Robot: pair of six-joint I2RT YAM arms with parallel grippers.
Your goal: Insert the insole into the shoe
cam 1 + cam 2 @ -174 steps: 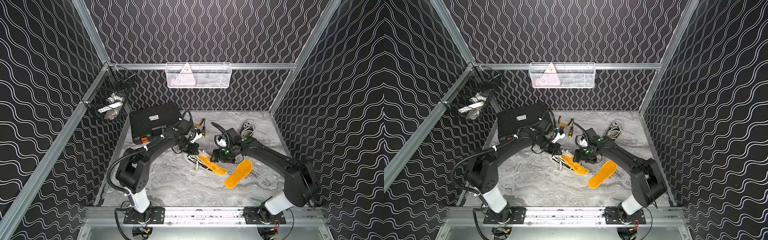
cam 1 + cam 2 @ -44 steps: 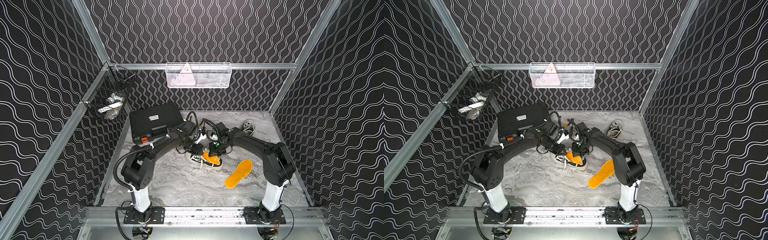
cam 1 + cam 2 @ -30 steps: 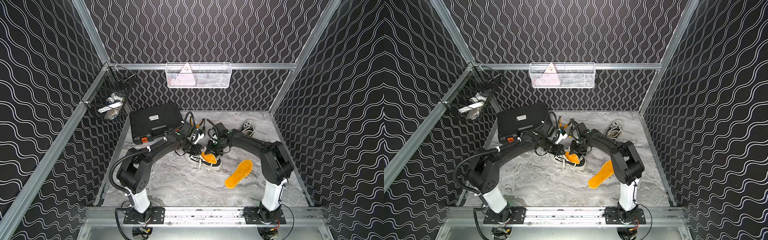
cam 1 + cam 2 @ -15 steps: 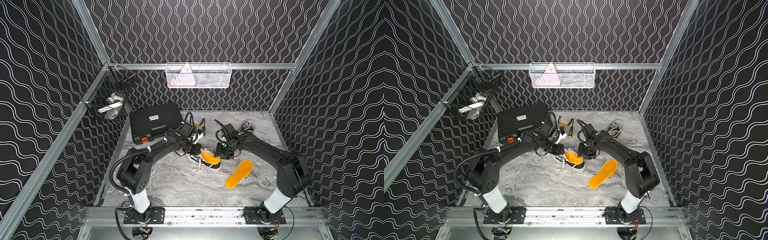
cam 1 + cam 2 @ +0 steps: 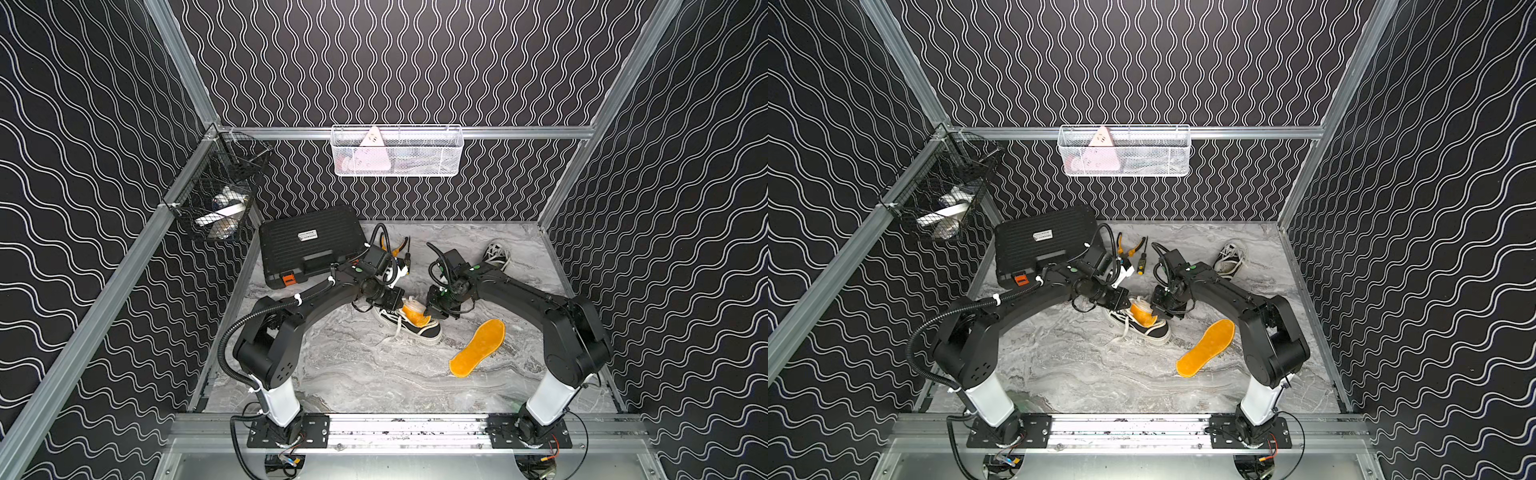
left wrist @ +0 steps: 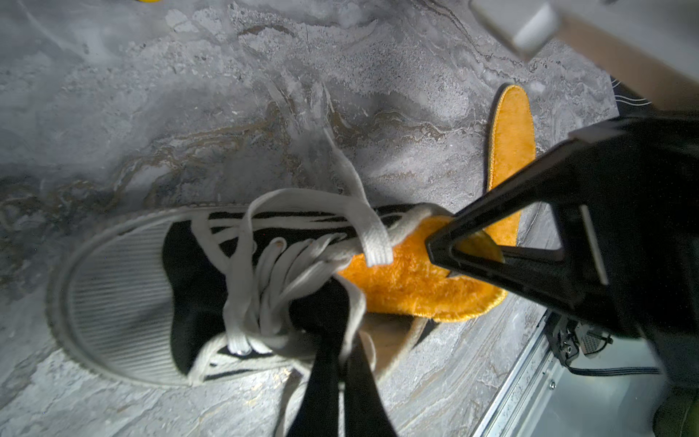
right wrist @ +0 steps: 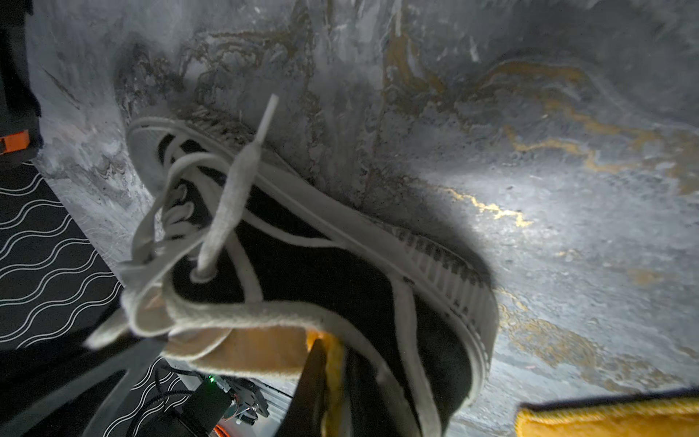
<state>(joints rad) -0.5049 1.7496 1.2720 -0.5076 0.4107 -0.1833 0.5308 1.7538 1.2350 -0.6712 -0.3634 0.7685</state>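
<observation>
Insole (image 6: 408,287) was abt half in: toe end inside shoe (image 5: 428,331) on bench (image 5: 332,365), heel end sticking out. My R claw (image 7: 334,363), nearly closed, pinched that heel edge; L claw (image 6: 342,340) clamped shoe's collar. Left to do: seat heel flat.

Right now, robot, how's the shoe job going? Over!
Left gripper shut on shoe. Right gripper shut on insole, partly in, end sticking out. Loose laces cross the opening. Spare insole lies apart.
</observation>
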